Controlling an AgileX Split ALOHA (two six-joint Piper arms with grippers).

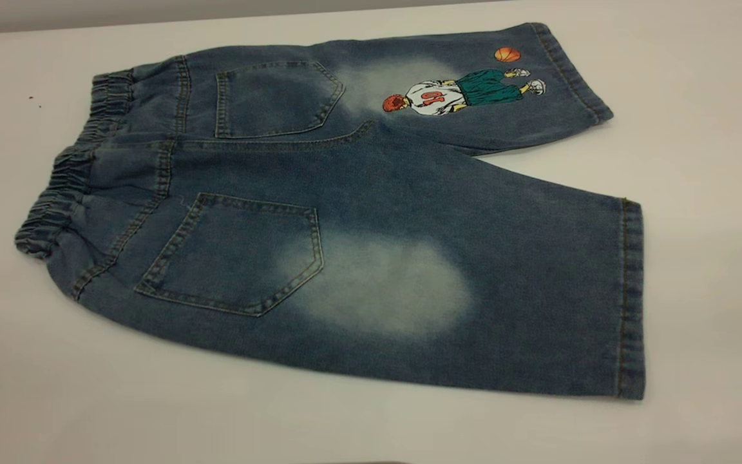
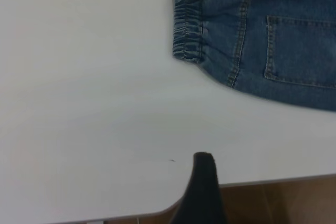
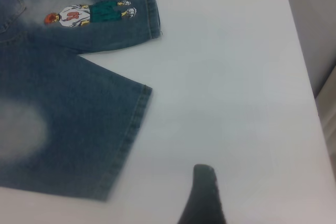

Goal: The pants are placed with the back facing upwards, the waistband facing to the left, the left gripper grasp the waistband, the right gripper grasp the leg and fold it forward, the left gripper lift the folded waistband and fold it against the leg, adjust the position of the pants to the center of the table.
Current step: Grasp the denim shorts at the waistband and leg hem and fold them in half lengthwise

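The pants (image 1: 358, 212) lie flat on the white table (image 1: 699, 161), back up, with two patch pockets showing. The ruffled waistband (image 1: 65, 180) is at the left. The plain leg (image 1: 474, 296) with a big faded patch lies nearest the camera, and the leg with the basketball-player print (image 1: 461, 90) lies behind it. Neither gripper shows in the exterior view. The left gripper (image 2: 257, 187) hangs over the table's edge, apart from the waistband (image 2: 187, 22); only one black finger (image 2: 203, 182) shows, nothing held. The right gripper (image 3: 257, 192) hovers over bare table beyond the leg hem (image 3: 128, 140); open, empty.
A table edge (image 2: 262, 181) with brown floor below runs close to the left gripper. Another table edge (image 3: 302, 40) lies beyond the right gripper. Bare tabletop surrounds the pants on all sides.
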